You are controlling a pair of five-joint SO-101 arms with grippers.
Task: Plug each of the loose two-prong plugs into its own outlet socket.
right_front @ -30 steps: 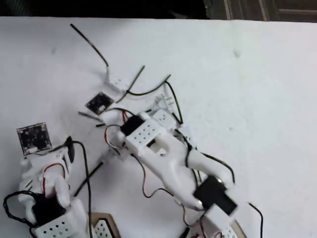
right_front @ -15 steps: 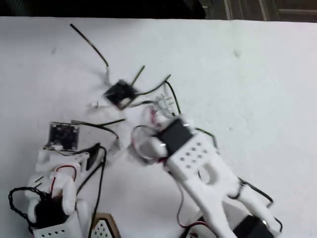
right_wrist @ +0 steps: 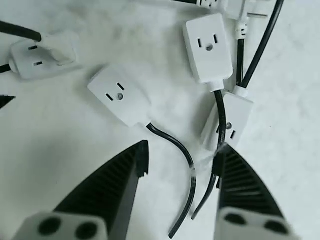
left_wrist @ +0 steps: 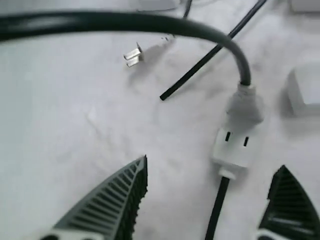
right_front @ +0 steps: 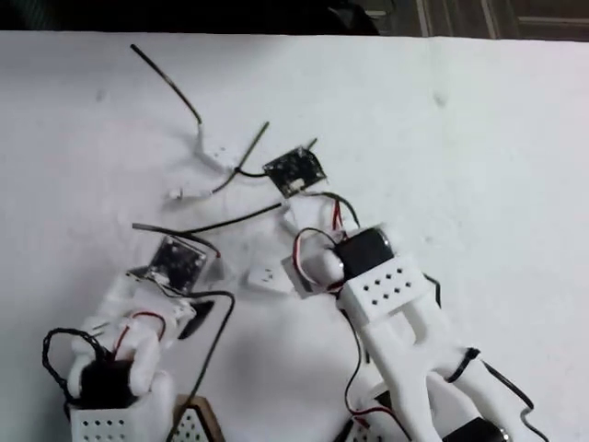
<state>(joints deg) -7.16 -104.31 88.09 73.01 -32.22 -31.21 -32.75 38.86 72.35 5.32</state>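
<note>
Though released (wide apart), left end effector (left_wrist: 207,200) just before an outlet socket (left_wrist: 234,147).

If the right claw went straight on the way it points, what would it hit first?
Probably the black cord lying within the open right claw, then the white socket block it runs from; depth is unclear.

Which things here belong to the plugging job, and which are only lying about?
For the job: two-prong plug; outlet sockets; black cords; left gripper and right gripper, both open.
Not for the job: table; brown plate by the arm bases.
</note>
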